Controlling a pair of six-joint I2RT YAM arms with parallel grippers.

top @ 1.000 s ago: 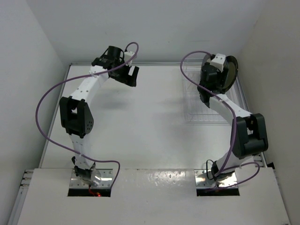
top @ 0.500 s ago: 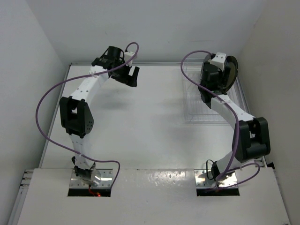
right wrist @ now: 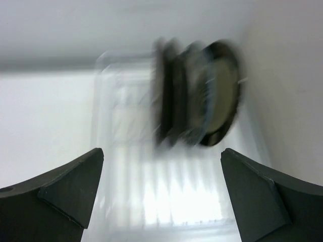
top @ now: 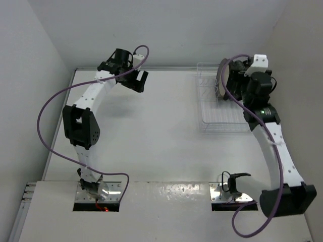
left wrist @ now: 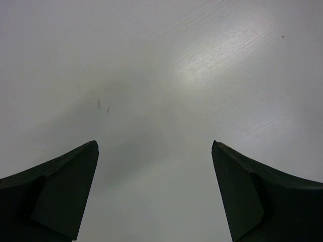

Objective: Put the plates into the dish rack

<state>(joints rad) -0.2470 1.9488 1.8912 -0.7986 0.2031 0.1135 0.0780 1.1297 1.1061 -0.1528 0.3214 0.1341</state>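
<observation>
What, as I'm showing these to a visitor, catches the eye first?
A row of round dinner plates standing on edge in the white wire dish rack at the far right of the white table, with the right arm's open fingers facing them. The left arm's fingers hang open above it.

The table [top: 151,131] fills the middle of the top view, with walls behind it and at both sides. The dish rack [top: 222,113] stands on the table in the upper right of the frame, near the right edge of the table. The plates [top: 220,80] stand on edge in the far end of the rack, close together in one row. The right gripper [top: 233,85] is just to the right of the plates, over the rack. The left gripper [top: 139,80] is in the upper left part of the frame, over bare table, well apart from the rack. In the right wrist view the plates sit in the upper centre, and the near part of the rack lies below them.
</observation>
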